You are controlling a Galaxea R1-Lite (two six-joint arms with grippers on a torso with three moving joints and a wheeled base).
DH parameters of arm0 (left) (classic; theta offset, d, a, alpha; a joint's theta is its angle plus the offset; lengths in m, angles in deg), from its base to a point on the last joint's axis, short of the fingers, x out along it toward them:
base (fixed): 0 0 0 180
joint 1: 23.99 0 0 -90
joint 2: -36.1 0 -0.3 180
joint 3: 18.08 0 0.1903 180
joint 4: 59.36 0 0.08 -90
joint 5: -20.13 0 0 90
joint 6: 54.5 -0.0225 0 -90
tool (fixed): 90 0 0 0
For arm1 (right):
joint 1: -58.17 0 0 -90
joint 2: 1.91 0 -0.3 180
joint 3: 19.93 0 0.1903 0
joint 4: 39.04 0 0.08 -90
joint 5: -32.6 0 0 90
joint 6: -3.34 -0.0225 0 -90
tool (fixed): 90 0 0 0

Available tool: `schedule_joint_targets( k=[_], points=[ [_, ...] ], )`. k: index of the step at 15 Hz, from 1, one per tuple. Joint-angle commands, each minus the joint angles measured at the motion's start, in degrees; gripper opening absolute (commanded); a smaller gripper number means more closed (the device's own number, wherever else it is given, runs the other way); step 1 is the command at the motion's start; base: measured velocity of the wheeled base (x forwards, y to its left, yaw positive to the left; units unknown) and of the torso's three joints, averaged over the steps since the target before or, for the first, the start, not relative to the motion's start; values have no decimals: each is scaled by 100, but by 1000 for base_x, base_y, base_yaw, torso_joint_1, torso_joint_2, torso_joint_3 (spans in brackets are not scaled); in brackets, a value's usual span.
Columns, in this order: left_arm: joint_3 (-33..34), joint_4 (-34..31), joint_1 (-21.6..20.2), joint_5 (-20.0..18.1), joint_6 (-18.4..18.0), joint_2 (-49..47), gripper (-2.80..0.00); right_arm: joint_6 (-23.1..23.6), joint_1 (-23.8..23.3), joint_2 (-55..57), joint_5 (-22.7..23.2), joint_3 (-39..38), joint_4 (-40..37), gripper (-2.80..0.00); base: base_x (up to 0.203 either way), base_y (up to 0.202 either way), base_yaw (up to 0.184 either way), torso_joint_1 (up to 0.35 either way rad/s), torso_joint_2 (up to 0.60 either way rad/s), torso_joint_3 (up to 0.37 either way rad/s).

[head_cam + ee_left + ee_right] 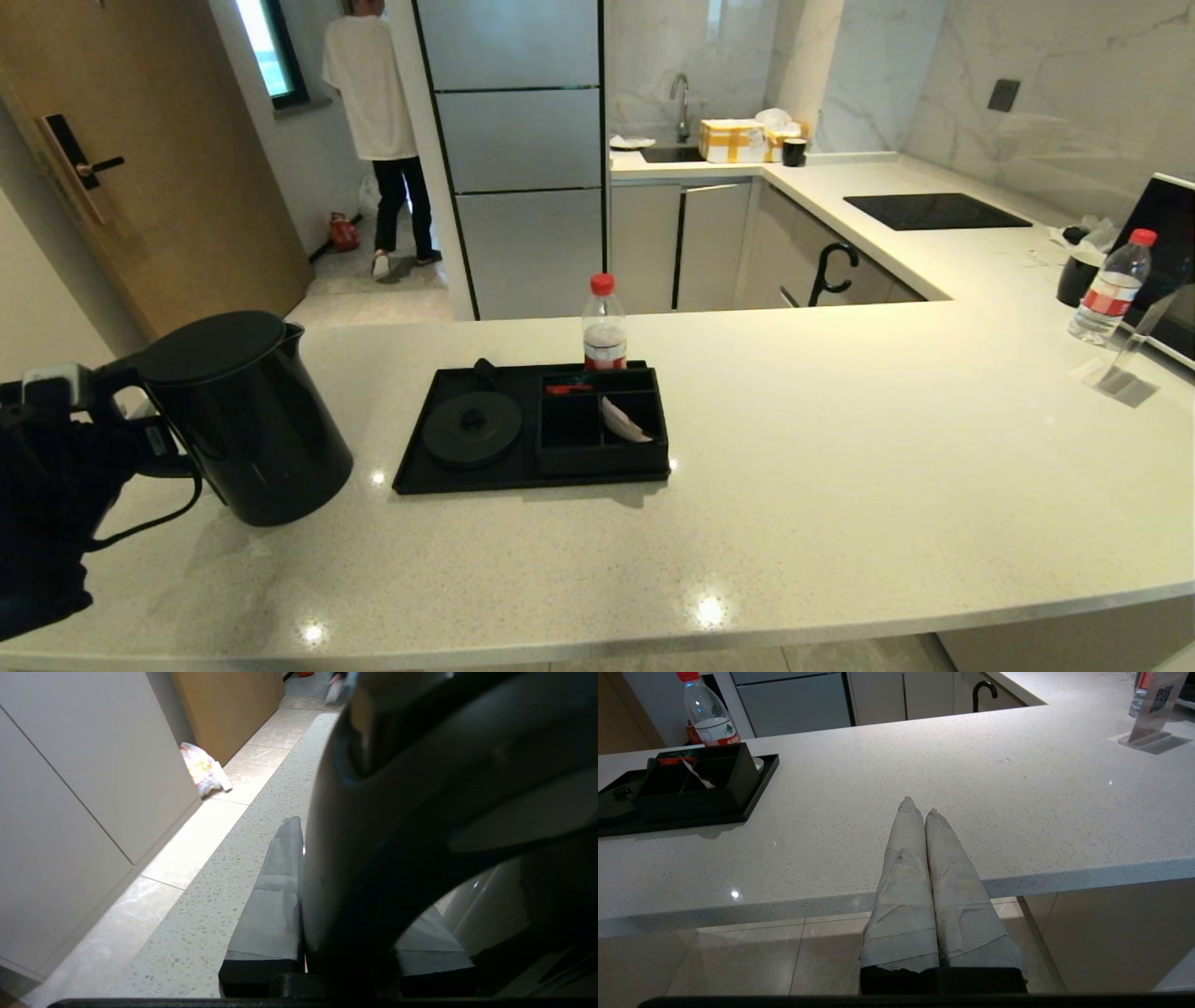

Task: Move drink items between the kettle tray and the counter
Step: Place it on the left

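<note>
The matte-black kettle [247, 415] stands at the left of the speckled counter [840, 467], off the tray. My left gripper [149, 439] is shut on its loop handle; in the left wrist view the taped fingers [275, 896] press the dark handle [420, 812] from both sides. The black kettle tray [420, 471] lies mid-counter with its round base disc [471, 427] bare. The whitish sachet [624, 422] leans in a front compartment, and the sachet [698, 777] also shows in the right wrist view. My right gripper [920, 812] is shut and empty at the counter's near edge, out of the head view.
A red-capped bottle [604, 322] stands just behind the tray, and a small red item [568, 386] lies in a rear compartment. Another bottle [1111, 287], a clear sign stand [1125, 369] and a dark cup [1078, 275] are at the far right. The black hob [934, 211] is far back.
</note>
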Motion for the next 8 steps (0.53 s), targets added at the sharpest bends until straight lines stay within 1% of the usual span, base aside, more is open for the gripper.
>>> schedule_joint_targets(
  k=[1, 3, 5, 6, 7, 8],
  points=[
    [-1, 30, -4, 11, -70, -92, -280, -4, 4, 9, 0, -185, 5, -280, 0, 0, 0, 0, 0, 0],
    [-163, 36, 2, 17, -125, -213, -280, -4, 4, 9, 0, -185, 5, -280, 0, 0, 0, 0, 0, 0],
    [-344, 28, 23, 22, -308, -323, -280, -4, 4, 8, 0, -185, 5, -280, 0, 0, 0, 0, 0, 0],
    [-387, 36, 23, 81, -350, -364, -280, -4, 4, 0, 0, -185, 5, -280, 0, 0, 0, 0, 0, 0],
    [-476, 36, 23, 251, -364, -432, -280, -4, 4, 9, 0, -181, 5, -280, 0, 0, 0, 0, 0, 0],
    [-482, 36, 23, 263, -366, -436, -280, -4, 4, 9, 0, -185, 5, -280, 0, 0, 0, 0, 0, 0]
  ],
)
